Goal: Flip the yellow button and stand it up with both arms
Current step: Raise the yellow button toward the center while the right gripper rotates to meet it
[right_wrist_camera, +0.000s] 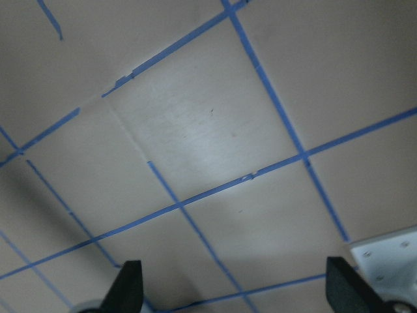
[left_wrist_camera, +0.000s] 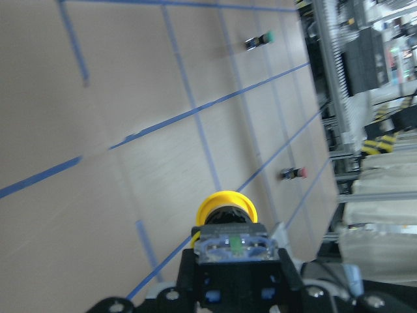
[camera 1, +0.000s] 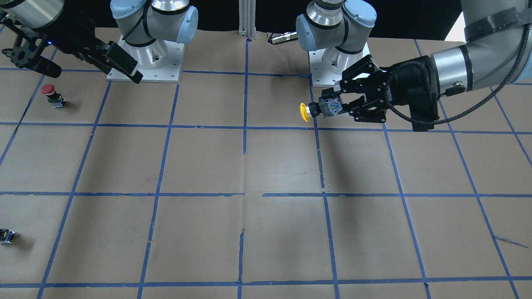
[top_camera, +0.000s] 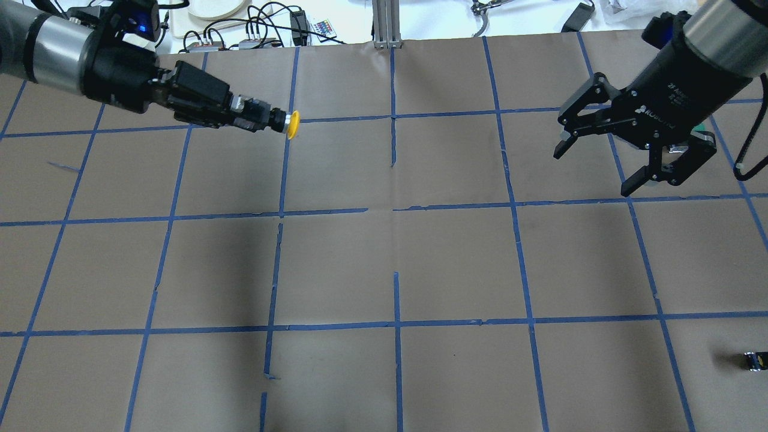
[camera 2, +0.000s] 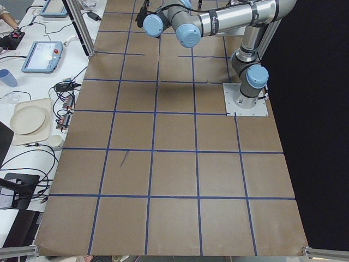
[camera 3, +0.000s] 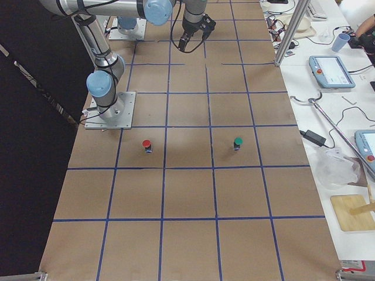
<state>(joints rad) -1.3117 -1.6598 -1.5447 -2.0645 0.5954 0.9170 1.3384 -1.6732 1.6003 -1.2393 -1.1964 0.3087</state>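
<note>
holding a small push button with a round yellow mushroom cap (camera 1: 306, 112) by its black-grey block, the left black two-finger gripper (camera 1: 332, 106) is clamped on it, one finger on each side of the block. the button lies sideways in the air above the brown paper table with blue tape grid (camera 1: 266, 166), its cap pointing toward the table's middle. the right black two-finger gripper (top_camera: 593, 173) hangs well apart on the other side, its fingers spread wide and gripping nothing. a small red-capped button (camera 1: 50, 92) stands on the table near it, and a little green-capped one stands well in from the table's edge.
</note>
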